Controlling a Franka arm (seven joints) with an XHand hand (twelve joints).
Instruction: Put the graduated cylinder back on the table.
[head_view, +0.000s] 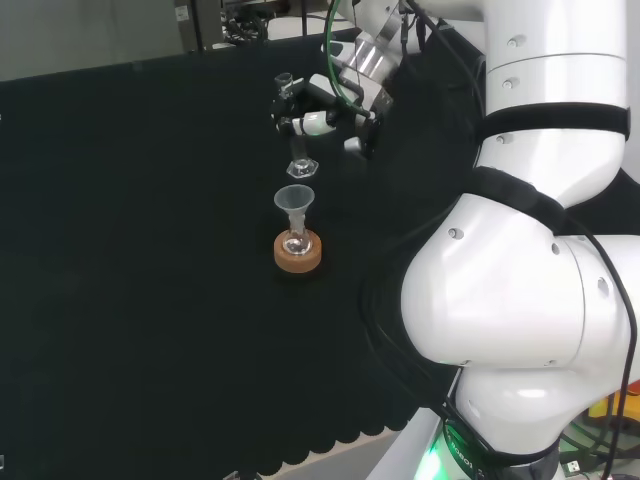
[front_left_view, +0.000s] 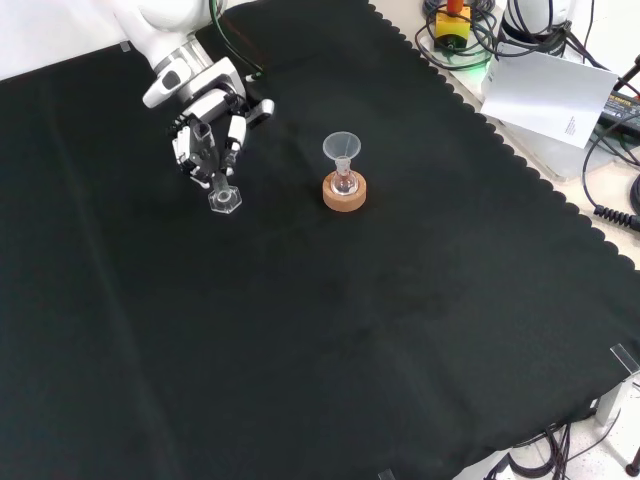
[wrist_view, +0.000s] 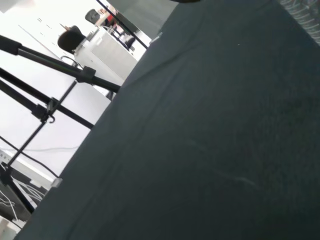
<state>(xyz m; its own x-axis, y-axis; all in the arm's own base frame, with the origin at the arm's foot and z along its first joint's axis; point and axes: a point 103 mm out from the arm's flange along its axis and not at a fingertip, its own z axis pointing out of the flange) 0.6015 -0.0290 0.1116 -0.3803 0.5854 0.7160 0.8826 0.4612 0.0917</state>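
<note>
Cylinder tip risk at set-down

Cylinder (front_left_view: 217, 180) sits in the robot hand (front_left_view: 208, 128), fingers curled round its stem, base at or just above the counter (front_left_view: 330, 330). Tilted release could topple it; flask (front_left_view: 345, 183) with funnel (front_left_view: 342, 148) stands near.

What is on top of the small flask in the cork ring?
A clear funnel sits in the neck of the flask, which stands in the cork ring. Whether the flask holds liquid is unclear.
</note>
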